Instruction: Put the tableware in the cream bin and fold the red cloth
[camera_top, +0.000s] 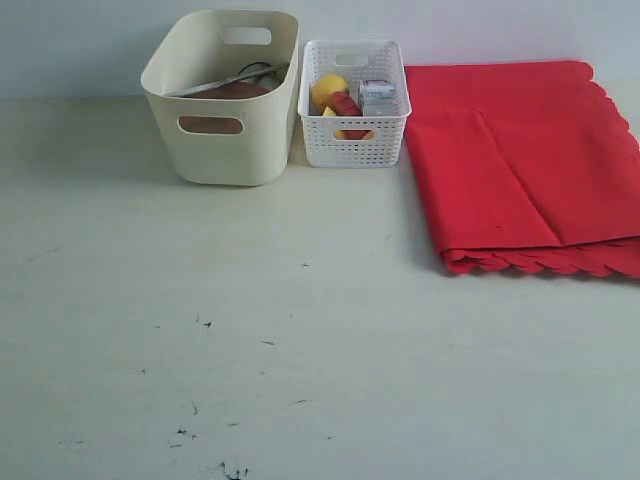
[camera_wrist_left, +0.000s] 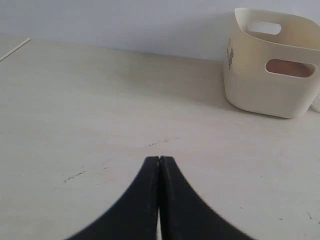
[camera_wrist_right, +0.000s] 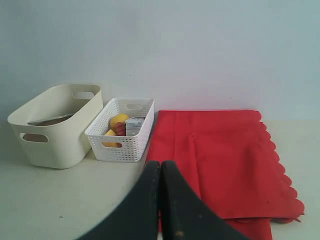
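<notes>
Left gripper (camera_wrist_left: 159, 161): jaws pressed fully together, nothing in them, over bare bench (camera_wrist_left: 75, 100). Cream bin (camera_wrist_left: 270, 65) stands ahead of it, well apart and off to one side.

Right gripper (camera_wrist_right: 160, 165): also closed tight, empty. Red cloth (camera_wrist_right: 220, 160) lies flat on the bench just ahead of and below its tips, folded over in layers, with scalloped edges stacked along one side. White basket (camera_wrist_right: 122, 147) is ahead of that gripper toward the left arm's side, just beside the cloth. The bin is next to the basket, further that way.

The bin holds a brown plate (camera_top: 235, 90) with a metal utensil (camera_top: 215, 83) lying across it; the rest is too hidden to tell. The basket holds a lemon (camera_top: 328, 90), sausage (camera_top: 347, 105) and carton (camera_top: 377, 95).
</notes>
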